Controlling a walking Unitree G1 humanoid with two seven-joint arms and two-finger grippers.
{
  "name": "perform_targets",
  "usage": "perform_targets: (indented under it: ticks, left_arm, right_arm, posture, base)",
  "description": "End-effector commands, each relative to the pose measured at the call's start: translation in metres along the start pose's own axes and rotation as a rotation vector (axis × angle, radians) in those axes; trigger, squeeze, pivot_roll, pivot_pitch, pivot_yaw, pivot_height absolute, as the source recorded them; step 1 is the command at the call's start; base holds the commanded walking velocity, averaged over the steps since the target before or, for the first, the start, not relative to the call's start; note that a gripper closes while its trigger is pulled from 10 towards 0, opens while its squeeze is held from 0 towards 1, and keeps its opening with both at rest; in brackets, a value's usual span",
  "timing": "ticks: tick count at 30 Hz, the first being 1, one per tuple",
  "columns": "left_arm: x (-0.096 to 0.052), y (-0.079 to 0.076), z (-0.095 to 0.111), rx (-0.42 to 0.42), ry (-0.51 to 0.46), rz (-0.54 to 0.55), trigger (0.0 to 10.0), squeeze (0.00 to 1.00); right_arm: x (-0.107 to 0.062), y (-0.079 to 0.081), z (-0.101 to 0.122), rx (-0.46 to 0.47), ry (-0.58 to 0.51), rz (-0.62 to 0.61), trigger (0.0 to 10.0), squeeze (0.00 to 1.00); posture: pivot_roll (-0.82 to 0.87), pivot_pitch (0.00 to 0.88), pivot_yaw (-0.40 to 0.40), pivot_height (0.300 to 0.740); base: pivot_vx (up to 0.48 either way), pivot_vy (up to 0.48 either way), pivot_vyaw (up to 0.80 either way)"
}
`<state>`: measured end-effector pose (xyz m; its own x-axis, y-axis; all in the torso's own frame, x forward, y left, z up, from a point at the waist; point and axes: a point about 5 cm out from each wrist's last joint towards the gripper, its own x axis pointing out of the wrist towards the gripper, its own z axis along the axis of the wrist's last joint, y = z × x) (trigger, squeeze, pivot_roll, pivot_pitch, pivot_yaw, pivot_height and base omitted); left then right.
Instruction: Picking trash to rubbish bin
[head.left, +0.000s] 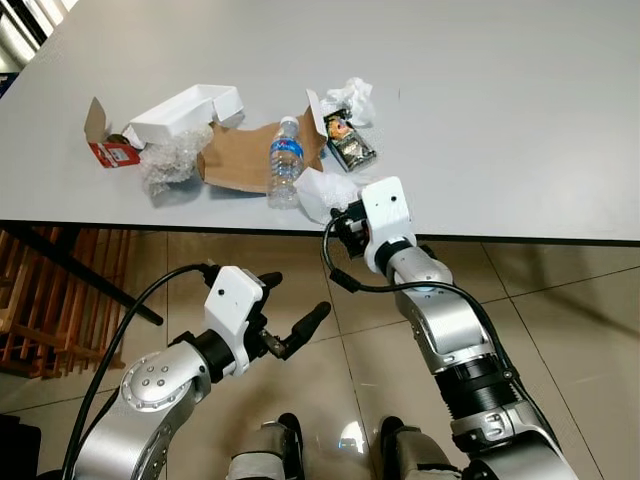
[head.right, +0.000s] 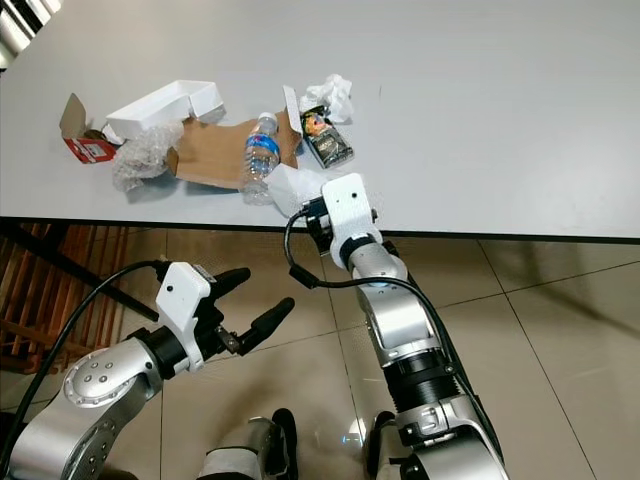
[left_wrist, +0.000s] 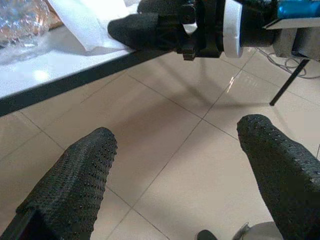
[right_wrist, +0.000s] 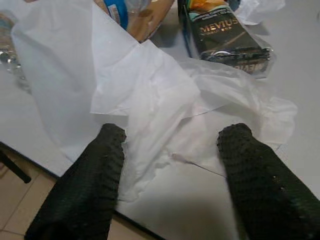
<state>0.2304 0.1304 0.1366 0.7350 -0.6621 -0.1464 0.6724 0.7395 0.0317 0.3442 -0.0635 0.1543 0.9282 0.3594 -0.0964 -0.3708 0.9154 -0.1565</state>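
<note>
So the right gripper (right_wrist: 170, 165) is up at the near edge of the table (head.left: 500, 110), jaws apart and straddling the crumpled white tissue (right_wrist: 150, 95), which lies flat on the table and isn't pinched yet. Makes sense to me: it's the closest bit of trash to the edge, so it looks like the first grab. The rest of the litter sits in a loose cluster just behind it: a water bottle (head.left: 285, 160) lying on its side on a flattened brown cardboard piece (head.left: 240, 160), a dark cigarette pack (head.left: 350, 142) with another wad of white paper (head.left: 355, 98) touching it, then further to the robot's left some clear plastic wrap (head.left: 170, 160), a white open box (head.left: 185, 112) and a small red carton (head.left: 108, 150). The left gripper (head.left: 290, 320) hangs over the floor, jaws wide apart and holding nothing, probably just kept out of the way. The table is plain pale grey with a dark edge, and the floor (head.left: 560, 300) is glossy beige tile. Some wooden slats (head.left: 50, 300) show under the table on the left. I can't spot a bin from here.
</note>
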Motion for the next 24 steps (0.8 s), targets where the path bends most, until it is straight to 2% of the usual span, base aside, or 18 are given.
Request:
perform_targets:
  ticks: [1,24]
  left_arm:
    - [-0.003,-0.001,-0.001,0.007,0.014,0.001,10.0,0.0]
    - [-0.006,-0.001,-0.003,0.009,0.024,0.001,10.0,0.0]
  right_arm:
    - [0.0,0.009,-0.013,0.02,0.048,0.036,0.0,0.0]
    - [0.003,0.001,-0.026,0.002,0.068,-0.037,0.0,0.0]
  posture:
    - [0.18,0.267,0.087,0.74]
    - [0.18,0.28,0.089,0.74]
  base:
    - [0.0,0.0,0.0]
    - [0.0,0.0,0.0]
